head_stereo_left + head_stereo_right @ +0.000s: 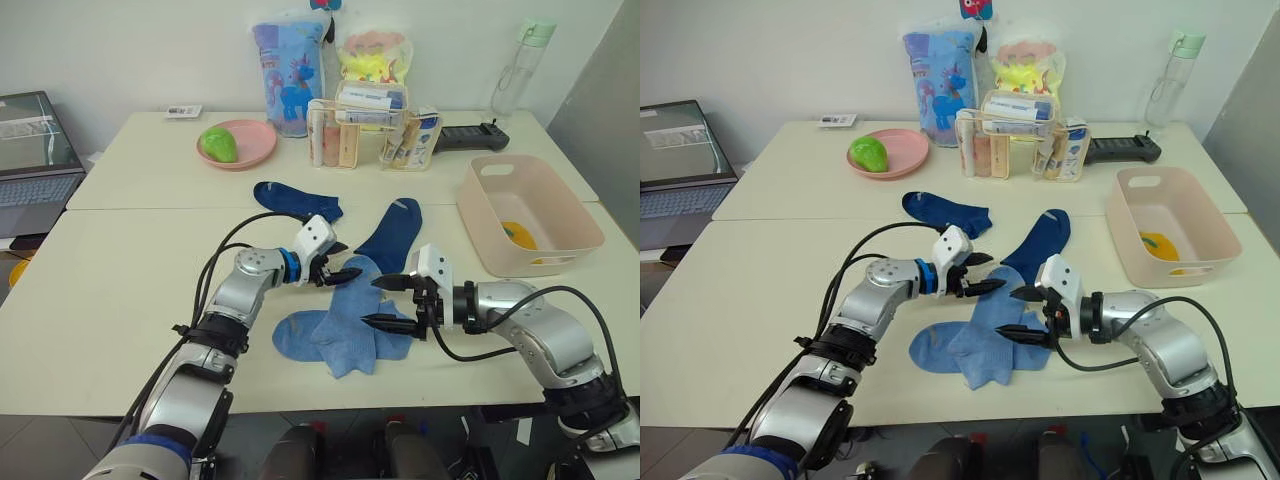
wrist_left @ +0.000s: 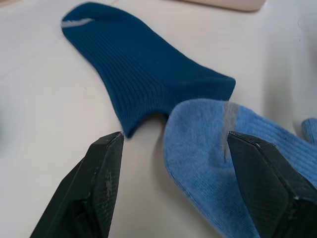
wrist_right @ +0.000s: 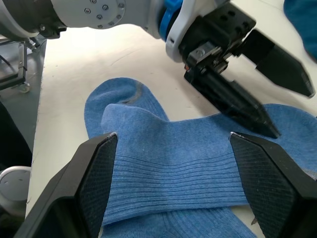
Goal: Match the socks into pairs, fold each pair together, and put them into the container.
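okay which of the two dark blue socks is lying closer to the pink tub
The navy sock stretched out beside the light blue socks, its toe pointing toward the back of the table. The other navy sock lies farther left, nearer the pink plate.

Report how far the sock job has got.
Done: something yellow lies in the pink container, probably the mustard pair, though I can't tell if it's folded. In hand: two light blue socks lie overlapped on the table, with the left hand and right hand both open over them, neither gripping. Left: fold that pair, then match the two separate navy socks.
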